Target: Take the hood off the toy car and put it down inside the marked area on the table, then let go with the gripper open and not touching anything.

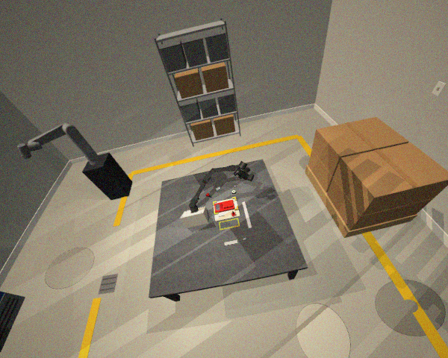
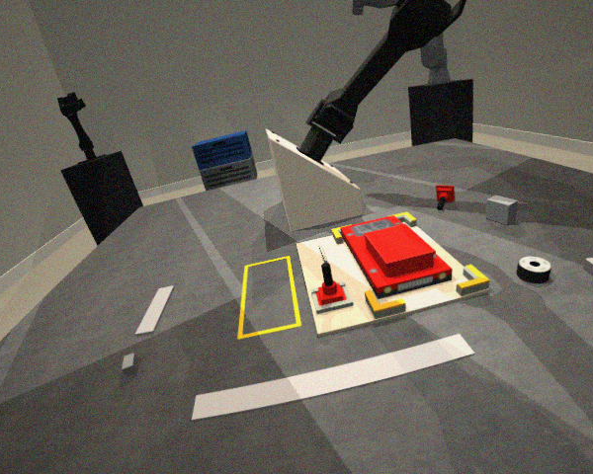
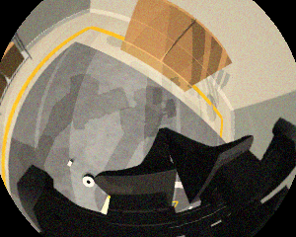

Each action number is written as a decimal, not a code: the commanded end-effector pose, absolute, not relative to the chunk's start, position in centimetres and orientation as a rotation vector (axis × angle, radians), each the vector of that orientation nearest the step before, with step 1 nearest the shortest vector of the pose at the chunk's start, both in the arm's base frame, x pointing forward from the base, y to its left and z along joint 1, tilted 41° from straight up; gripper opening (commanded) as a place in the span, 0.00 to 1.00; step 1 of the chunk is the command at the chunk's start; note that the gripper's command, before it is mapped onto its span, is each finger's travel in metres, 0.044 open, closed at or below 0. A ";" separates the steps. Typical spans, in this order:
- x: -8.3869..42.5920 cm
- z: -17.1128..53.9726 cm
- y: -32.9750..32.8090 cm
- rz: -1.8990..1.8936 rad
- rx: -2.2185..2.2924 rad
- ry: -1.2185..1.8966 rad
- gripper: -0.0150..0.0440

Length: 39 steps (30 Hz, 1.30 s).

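Observation:
The red toy car [image 1: 218,208] [image 2: 357,253] sits on a pale board [image 1: 221,216] [image 2: 310,265] between yellow corner blocks. A raised red block, apparently the hood [image 1: 228,204] [image 2: 398,246], is on top of the car. The marked area, a yellow outline [image 1: 229,227] [image 2: 269,331], lies on the table beside the board, with nothing inside it. My gripper [image 1: 252,178] [image 3: 163,132] is shut and empty, raised over the back of the table, well away from the car. It is outside the exterior view.
A red-and-black upright part [image 2: 329,291] stands on the board between car and outline. A black-and-white wheel [image 1: 233,191] [image 2: 534,269] [image 3: 88,181], a grey block [image 2: 501,209] and a red knob [image 2: 445,194] lie beyond the car. My arm's pale wedge base [image 2: 317,198] stands beside the board.

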<state>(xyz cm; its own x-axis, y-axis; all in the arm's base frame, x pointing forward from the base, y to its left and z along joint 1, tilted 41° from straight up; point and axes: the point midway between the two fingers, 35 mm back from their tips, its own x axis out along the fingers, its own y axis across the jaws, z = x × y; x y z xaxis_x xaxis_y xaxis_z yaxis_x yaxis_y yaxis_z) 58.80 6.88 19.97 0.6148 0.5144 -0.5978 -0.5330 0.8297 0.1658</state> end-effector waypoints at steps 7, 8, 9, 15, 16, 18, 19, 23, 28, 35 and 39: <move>55.0 16.1 5.9 0.610 0.064 0.847 0.57; 54.2 15.4 5.8 0.610 0.083 0.877 0.61; 53.4 14.8 5.7 0.610 0.101 0.908 0.65; 48.1 11.2 5.0 0.608 0.218 1.085 0.92; 47.2 10.7 5.0 0.606 0.239 1.114 0.97; 45.2 9.6 4.8 0.603 0.281 1.172 1.00; 44.2 9.2 4.8 0.602 0.303 1.201 1.00; 40.1 7.5 4.7 0.592 0.392 1.314 1.00; 34.7 5.8 4.9 0.576 0.510 1.452 1.00; 32.8 5.3 5.0 0.570 0.546 1.493 1.00; 32.8 5.3 5.0 0.570 0.546 1.493 1.00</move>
<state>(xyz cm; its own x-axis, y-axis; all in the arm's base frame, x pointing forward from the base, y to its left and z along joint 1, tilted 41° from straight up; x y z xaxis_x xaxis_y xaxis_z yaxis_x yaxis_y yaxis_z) 33.24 4.94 5.09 0.0006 0.6509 -0.7592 -0.0248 0.7589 0.6507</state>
